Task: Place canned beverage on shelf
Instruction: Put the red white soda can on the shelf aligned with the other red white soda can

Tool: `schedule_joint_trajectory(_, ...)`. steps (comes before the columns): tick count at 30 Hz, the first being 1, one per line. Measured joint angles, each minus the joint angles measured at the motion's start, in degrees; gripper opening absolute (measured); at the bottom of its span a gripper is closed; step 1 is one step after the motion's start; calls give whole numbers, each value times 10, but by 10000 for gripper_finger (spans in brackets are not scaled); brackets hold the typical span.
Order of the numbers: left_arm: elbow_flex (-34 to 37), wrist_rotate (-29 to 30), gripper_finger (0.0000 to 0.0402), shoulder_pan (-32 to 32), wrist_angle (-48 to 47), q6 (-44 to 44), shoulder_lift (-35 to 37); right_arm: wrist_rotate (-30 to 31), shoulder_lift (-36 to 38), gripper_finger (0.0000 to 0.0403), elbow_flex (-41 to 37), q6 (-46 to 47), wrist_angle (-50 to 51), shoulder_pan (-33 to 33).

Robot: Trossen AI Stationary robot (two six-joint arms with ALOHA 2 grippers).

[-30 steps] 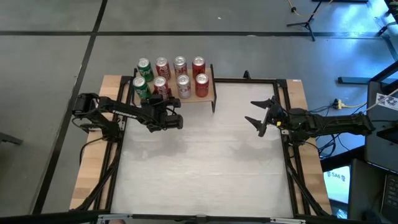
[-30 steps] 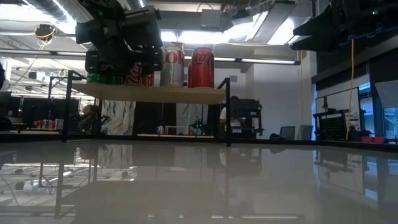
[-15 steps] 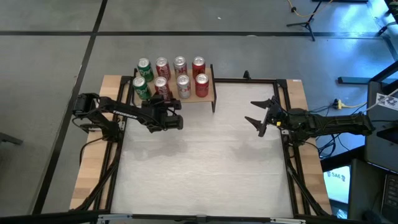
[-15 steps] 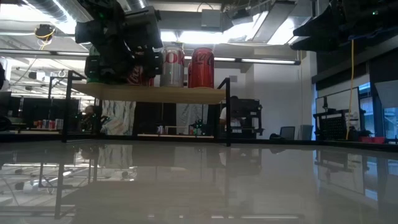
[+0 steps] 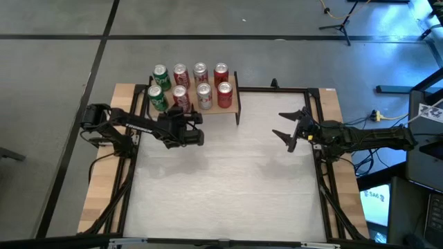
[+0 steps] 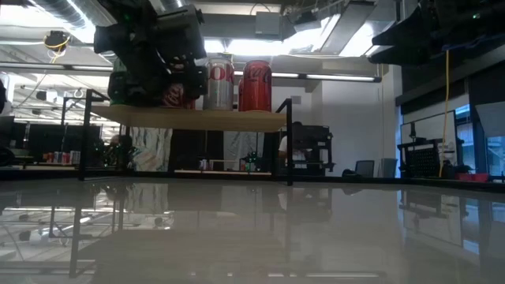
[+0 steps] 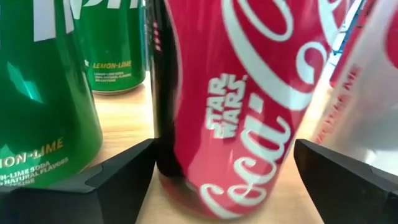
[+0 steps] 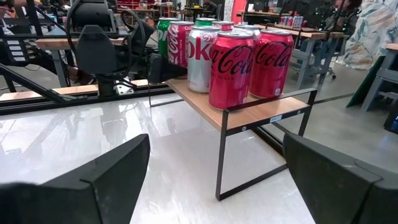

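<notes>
- Nearest us, the wide white surface [image 5: 228, 173] lies bare between the two dark arms.
- At about three o'clock waits the right gripper [image 5: 292, 128], its fingers spread wide and holding nothing.
- At about ten o'clock our left gripper [image 5: 181, 117] stands at the near edge of the small light-wood shelf on thin black legs [image 5: 232, 104]. Its fingers [image 7: 118, 171] are spread to either side of the red cola can with white script [image 7: 239, 106] and, as far as we can see, no longer pinch it.
- That red can stands upright on the board in the near row, just beside a green lemon-lime can [image 7: 43, 106], with a silver can [image 6: 219, 83] on its other side.
- Farther back, toward twelve o'clock, a second row of cans fills the shelf.
- We judge this the release step. Next we should draw the left gripper straight back toward six o'clock, level, so the fingers clear the neighbouring cans without tipping any.
</notes>
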State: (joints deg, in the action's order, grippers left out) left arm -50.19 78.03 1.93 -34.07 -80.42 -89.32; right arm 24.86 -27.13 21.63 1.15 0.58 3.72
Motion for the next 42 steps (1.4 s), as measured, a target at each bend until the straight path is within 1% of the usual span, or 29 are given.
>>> schedule_joint_trajectory(5,0,7,368,-23,-11,0,0,-21,0,363,0,4,0,0)
schedule_joint_trajectory(9,0,42,367,-43,-13,0,2,-30,0,363,0,4,0,0)
schedule_joint_trajectory(12,-1,55,367,-49,-20,1,13,-30,0,363,0,5,0,0)
schedule_joint_trajectory(17,-1,56,367,-49,-35,1,21,-31,0,363,0,5,0,0)
schedule_joint_trajectory(24,-1,59,367,-36,-45,1,21,-78,0,363,0,5,0,0)
schedule_joint_trajectory(28,-1,61,367,-23,-45,1,21,-95,0,363,0,5,0,0)
schedule_joint_trajectory(33,-1,33,367,-18,-44,1,21,-100,0,363,0,5,0,0)
schedule_joint_trajectory(42,-1,35,367,-17,-38,1,21,-100,0,363,0,5,-1,0)
